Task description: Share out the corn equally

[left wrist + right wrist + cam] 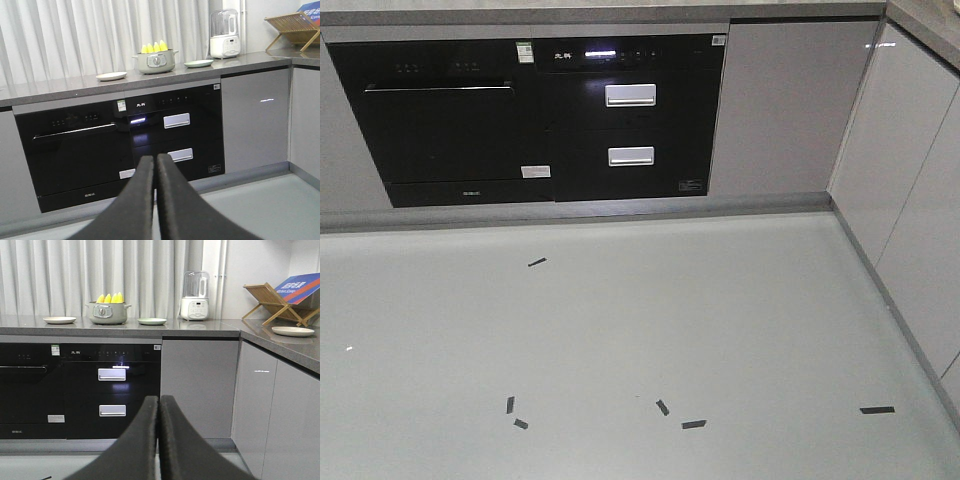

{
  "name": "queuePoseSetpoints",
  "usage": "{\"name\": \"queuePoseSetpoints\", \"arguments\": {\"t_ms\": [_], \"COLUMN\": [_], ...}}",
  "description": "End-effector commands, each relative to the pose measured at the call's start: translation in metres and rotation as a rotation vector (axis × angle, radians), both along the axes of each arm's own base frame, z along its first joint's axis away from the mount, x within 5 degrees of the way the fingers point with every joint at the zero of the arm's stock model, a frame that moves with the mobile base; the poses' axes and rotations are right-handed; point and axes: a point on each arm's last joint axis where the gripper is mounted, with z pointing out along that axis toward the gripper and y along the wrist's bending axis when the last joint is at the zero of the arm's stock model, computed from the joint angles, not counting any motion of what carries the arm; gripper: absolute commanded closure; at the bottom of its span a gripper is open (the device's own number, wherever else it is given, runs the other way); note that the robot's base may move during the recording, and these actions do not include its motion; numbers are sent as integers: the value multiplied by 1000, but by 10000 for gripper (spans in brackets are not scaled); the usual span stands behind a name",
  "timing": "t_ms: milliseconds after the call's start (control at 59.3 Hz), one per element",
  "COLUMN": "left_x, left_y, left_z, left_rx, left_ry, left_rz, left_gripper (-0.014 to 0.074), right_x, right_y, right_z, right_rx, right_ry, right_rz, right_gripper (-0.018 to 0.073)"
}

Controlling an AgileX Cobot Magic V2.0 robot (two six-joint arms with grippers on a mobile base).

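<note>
Matte black left hand (155, 159), matte black right hand (159, 400), smooth curved tapering fingers (137, 205)

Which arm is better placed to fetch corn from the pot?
Probably left: the grey-green pot holding yellow corn cobs sits straight ahead of the left jaws, shut; from the right jaws, also shut, it lies off left. Both are far.

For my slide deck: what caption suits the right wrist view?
Shut right pincer faces a counter where corn stands in a grey pot between a white plate and a green plate.
</note>
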Motion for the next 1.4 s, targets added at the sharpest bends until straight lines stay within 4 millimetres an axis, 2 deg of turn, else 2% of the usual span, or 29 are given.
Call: {"name": "queuePoseSetpoints", "arguments": {"t_ms": [0,1383], "left_x": [-1,-1], "left_y": [2,2], "left_z": [3,3], "left_rx": [-24,-24], "left_ry": [-72,-72], "left_rz": [18,18], "left_gripper": [603,603], "right_x": [-1,-1], "right_y": [1,1], "right_z": [3,3], "right_rx": [-11,-11], "right_ry": [-69,-69], "right_rz": [6,6], "right_gripper": [562,562]}}
